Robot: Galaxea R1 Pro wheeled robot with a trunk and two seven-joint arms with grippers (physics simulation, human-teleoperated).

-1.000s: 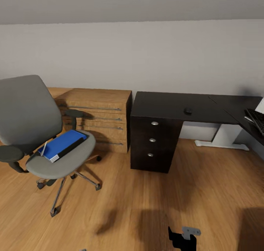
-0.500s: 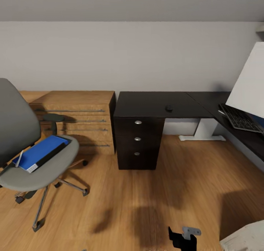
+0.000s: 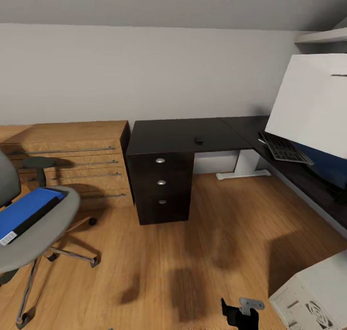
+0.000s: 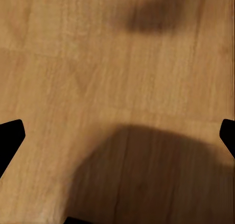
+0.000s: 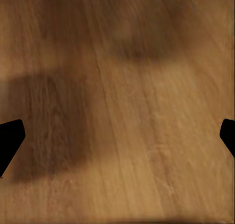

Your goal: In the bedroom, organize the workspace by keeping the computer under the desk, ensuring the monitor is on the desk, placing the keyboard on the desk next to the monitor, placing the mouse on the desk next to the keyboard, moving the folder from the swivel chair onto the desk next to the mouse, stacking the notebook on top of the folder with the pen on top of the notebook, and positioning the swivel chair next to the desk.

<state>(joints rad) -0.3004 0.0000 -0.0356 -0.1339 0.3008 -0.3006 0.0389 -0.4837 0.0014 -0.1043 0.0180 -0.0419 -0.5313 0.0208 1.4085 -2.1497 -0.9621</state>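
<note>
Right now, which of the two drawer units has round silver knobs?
The black drawer unit under the desk has three round silver knobs. The light wooden cabinet beside it has long thin bar handles instead.

Glossy black L-shaped desk (image 3: 178, 136) against the wall, three-drawer unit under its near end, white leg beyond. On top: small dark mouse (image 3: 198, 139) alone near the front edge; keyboard (image 3: 284, 149) on the right wing, beside the monitor (image 3: 313, 106). Wooden floor (image 3: 212, 243) carrying swivel chair (image 3: 43, 229), light wooden cabinet (image 3: 67, 161) and white computer case (image 3: 315, 296). Blue folder (image 3: 26, 213) flat on the chair seat.
</note>
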